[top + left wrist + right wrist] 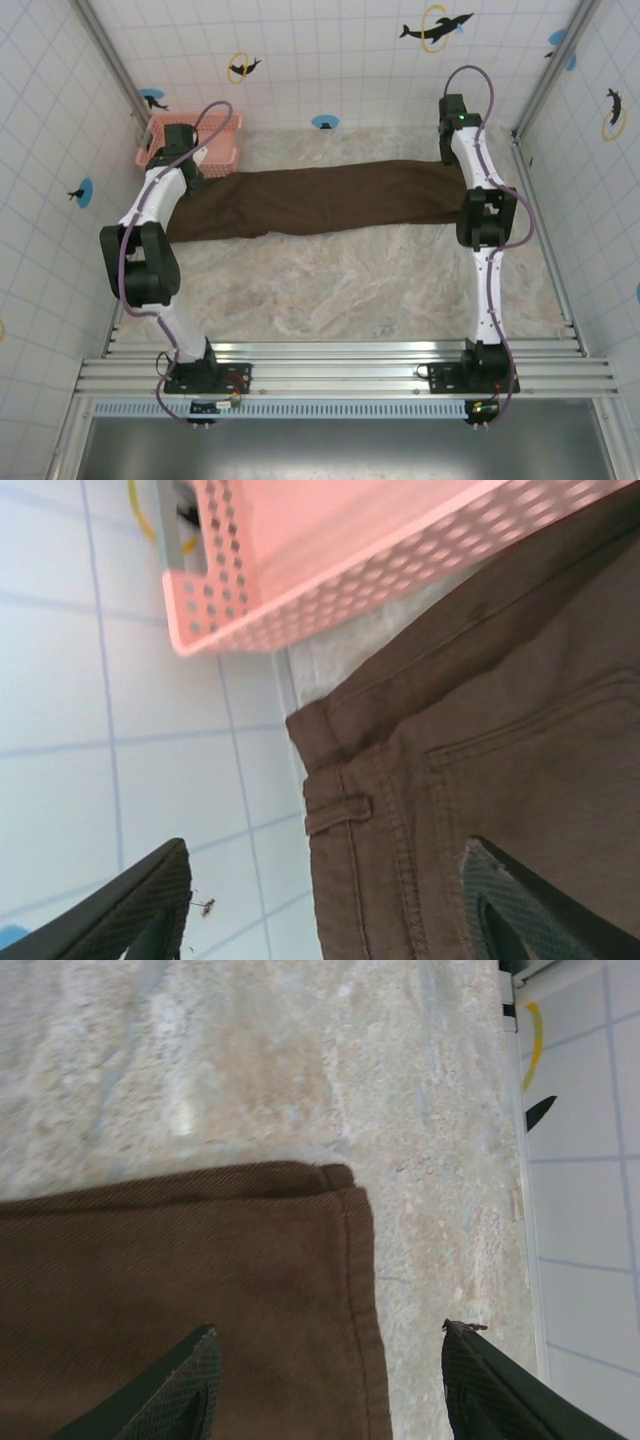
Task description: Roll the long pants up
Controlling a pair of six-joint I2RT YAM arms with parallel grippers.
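The long pants [320,197] are seen laid flat across the far half of the table [330,290], stretched from 9 o'clock to 3 o'clock in the top view. The legs are folded one onto the other into a single long band. The waist is placed at the 9 o'clock end and the hems at the 3 o'clock end. A pink basket [228,140] is set in the 10 o'clock corner, just beside the waist.

The left gripper [330,910] is held part open over the waist end. One finger [150,905] is seen at 7 o'clock in its wrist view, over the tiled wall, and the other at 5 o'clock over the brown cloth. Between them the waistband corner and a belt loop [338,813] are shown, with a pocket seam toward 3 o'clock and the basket at 12 o'clock. The cloth is not touched.

The right gripper [335,1385] is likewise held part open, over the hem end. One finger [180,1390] is placed above the cloth, the other above bare table at 4 o'clock. The stitched hem edge is seen running between them toward 6 o'clock, its corner lying flat. Nothing is gripped by either tool.
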